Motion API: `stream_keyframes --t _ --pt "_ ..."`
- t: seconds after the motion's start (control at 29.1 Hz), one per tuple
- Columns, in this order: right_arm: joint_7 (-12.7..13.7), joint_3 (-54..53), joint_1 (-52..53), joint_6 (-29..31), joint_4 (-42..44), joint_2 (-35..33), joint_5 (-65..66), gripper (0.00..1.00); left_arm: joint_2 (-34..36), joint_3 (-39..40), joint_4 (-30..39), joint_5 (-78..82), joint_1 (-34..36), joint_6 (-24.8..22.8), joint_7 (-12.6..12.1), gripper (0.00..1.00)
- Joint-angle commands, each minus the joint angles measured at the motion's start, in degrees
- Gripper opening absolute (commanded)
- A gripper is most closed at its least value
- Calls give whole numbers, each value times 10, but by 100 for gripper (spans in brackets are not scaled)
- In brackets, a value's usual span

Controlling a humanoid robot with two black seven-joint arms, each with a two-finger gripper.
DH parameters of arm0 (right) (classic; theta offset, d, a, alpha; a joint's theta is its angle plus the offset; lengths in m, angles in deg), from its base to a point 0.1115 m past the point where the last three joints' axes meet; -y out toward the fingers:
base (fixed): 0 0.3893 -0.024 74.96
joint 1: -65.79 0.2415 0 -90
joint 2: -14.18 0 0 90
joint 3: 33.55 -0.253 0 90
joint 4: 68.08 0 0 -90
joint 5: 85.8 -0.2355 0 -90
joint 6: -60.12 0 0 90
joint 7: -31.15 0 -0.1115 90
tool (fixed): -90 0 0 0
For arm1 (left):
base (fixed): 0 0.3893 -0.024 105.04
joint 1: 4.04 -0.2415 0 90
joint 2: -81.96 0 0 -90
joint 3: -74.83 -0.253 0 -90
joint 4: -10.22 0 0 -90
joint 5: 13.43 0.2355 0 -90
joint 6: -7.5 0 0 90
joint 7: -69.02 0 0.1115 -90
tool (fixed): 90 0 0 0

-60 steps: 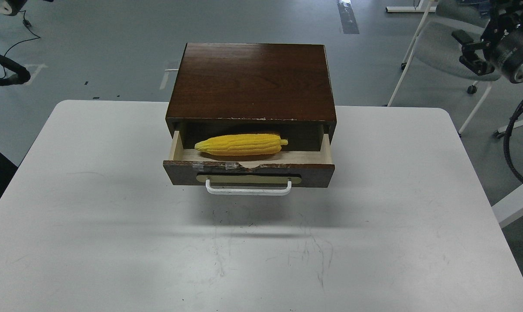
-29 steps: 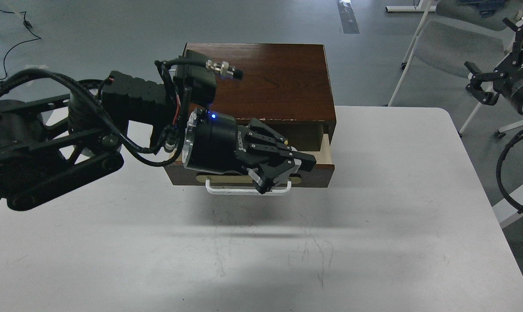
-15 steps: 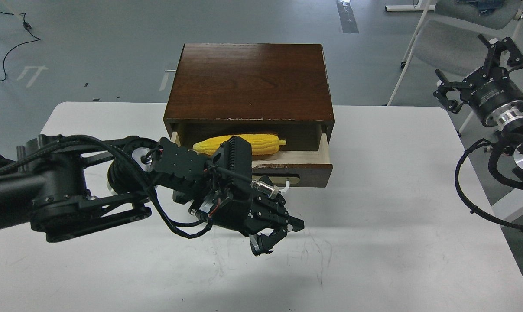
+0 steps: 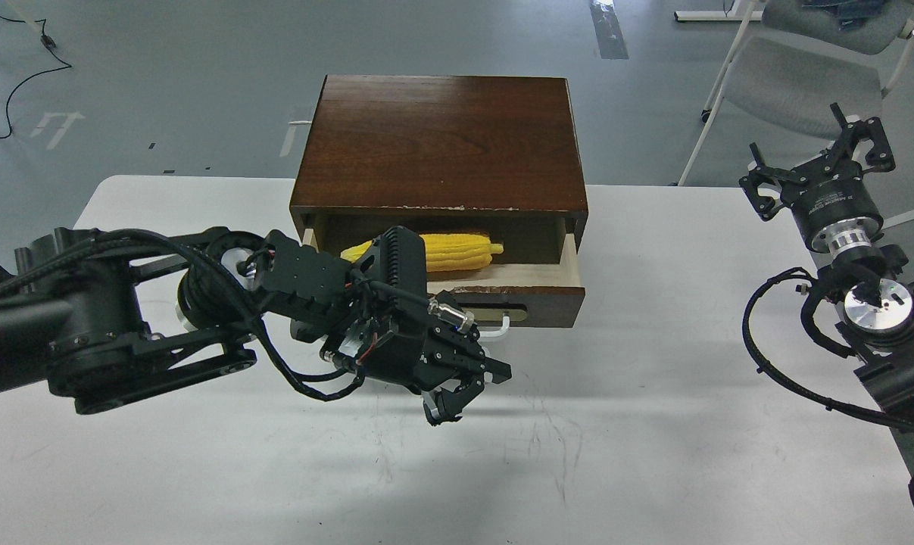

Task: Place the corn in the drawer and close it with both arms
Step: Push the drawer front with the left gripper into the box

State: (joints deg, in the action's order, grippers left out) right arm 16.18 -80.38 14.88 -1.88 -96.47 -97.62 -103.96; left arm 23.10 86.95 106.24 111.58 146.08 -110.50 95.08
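Since half a second ago the left arm (image 4: 138, 318) has shifted slightly left and up, so its gripper (image 4: 457, 386) now hangs a little nearer the drawer (image 4: 517, 291), and the right arm (image 4: 865, 303) has come further into view beside the cabinet (image 4: 440, 144), lower than it was.

The corn (image 4: 457, 251) lies inside the open drawer — lengthwise, its pale stub end toward the cabinet's right side, its middle partly hidden behind the left arm's wrist. The drawer is pulled partway out of the cabinet, and pale wood shows along its right wall. The white handle (image 4: 494, 327) on the drawer front is mostly covered by the left arm; only its right end shows.

The left gripper sits just in front of the drawer front and below the handle, above the white surface (image 4: 653, 424), touching nothing that can be seen. Its jaws are drawn close together at the tips and hold nothing.

The right gripper (image 4: 816, 166) is well to the right of the cabinet, out past the surface's right edge — pointing up and away, with its jaws spread apart and empty. A grey chair (image 4: 790, 76) stands on the floor behind it.
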Motion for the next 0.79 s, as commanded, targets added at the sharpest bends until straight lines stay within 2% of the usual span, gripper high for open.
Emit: stream_keyframes --t 0.0,0.24,0.76 --pt "0 2 0 0 1 -1 1 100 0 0 -11 0 4 0 0 0" --pt "0 6 -1 0 -2 -4 1 100 1 -27 -36 0 -1 0 0 0" --pt "2 23 -1 0 -7 -6 2 100 13 -26 -61 0 11 0 -4 0"
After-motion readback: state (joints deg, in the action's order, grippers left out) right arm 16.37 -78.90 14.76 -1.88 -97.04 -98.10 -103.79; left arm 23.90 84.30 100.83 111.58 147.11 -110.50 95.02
